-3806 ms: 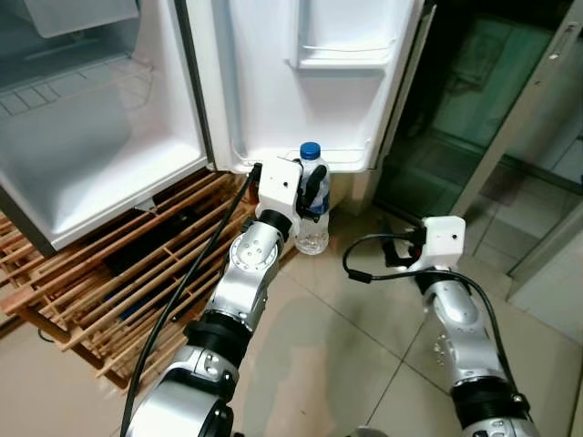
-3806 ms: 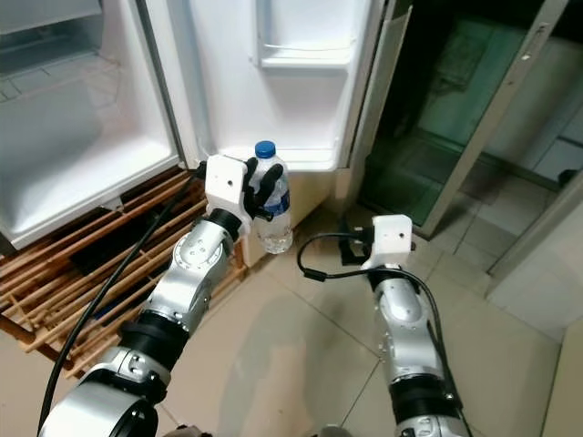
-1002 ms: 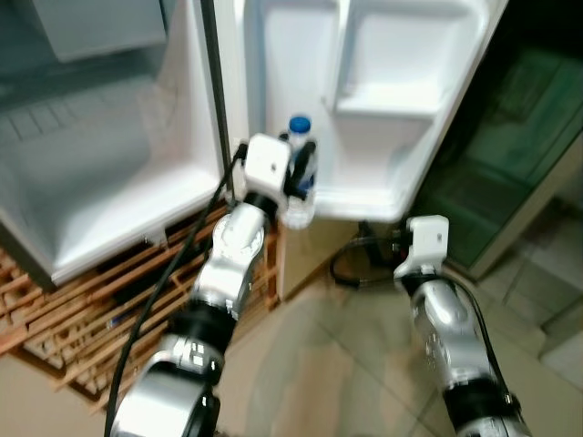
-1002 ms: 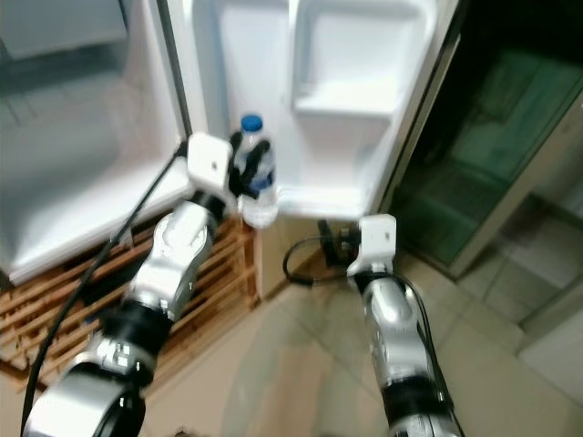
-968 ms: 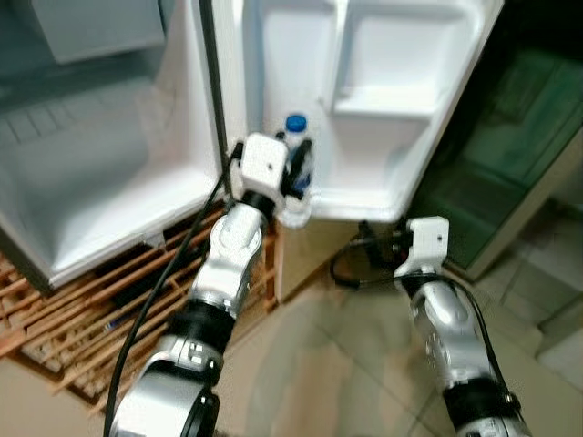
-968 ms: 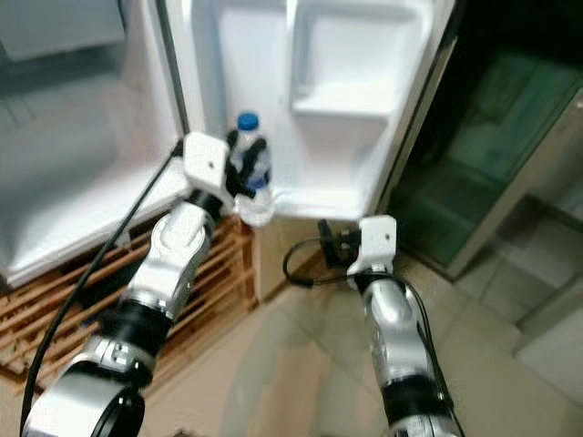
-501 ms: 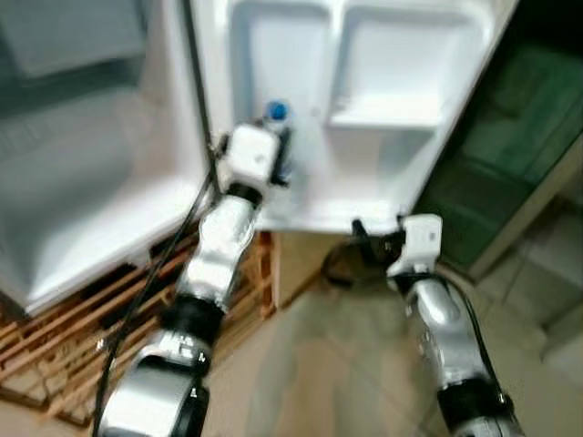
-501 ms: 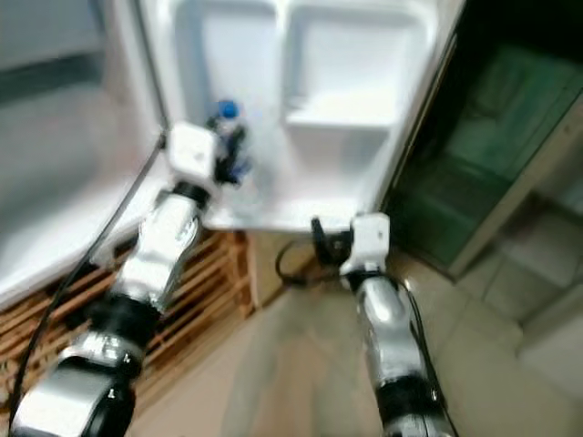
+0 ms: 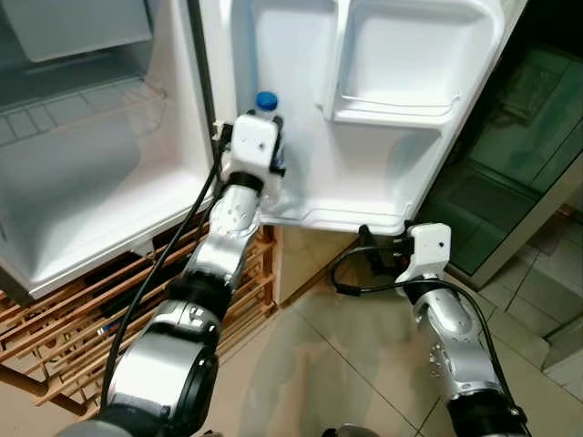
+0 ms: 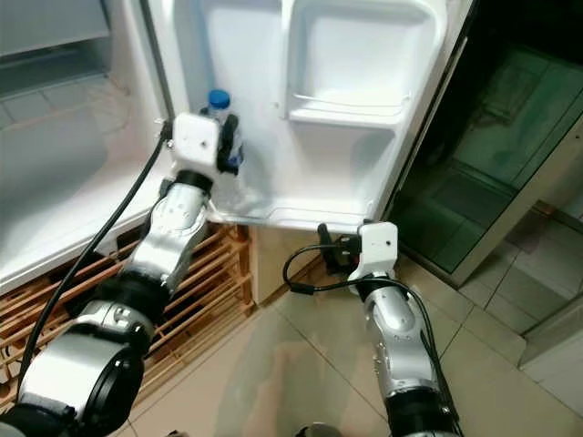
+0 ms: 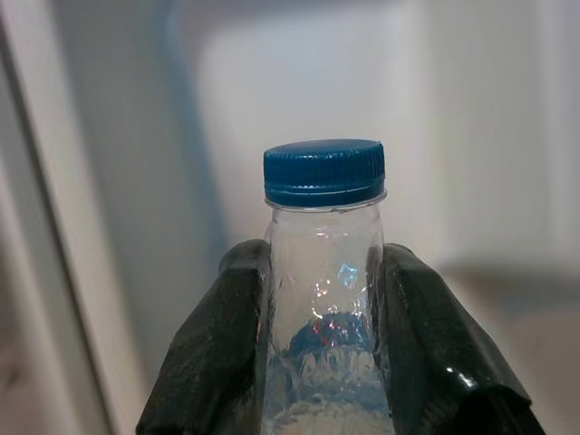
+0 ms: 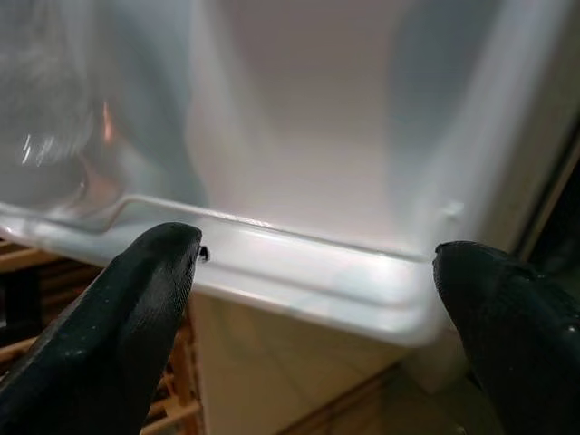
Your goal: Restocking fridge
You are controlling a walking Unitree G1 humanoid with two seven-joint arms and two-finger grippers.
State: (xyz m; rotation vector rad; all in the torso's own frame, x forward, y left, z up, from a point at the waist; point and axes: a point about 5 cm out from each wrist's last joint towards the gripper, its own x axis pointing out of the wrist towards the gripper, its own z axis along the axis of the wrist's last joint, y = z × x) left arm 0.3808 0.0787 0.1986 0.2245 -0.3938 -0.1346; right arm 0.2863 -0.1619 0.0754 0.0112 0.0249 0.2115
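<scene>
Pinching a blue-capped water bottle (image 11: 324,272), the left claw (image 9: 273,150) holds it inside the fridge door's bottom shelf (image 9: 337,218), release pending; right claw (image 12: 317,299) spread below.

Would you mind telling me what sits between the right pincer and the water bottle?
In the right eye view, only the white front rail of the lower door shelf separates the right pincer from the water bottle.

Upright blue-capped clear bottle (image 11: 324,299) at fridge door (image 9: 392,137)
</scene>
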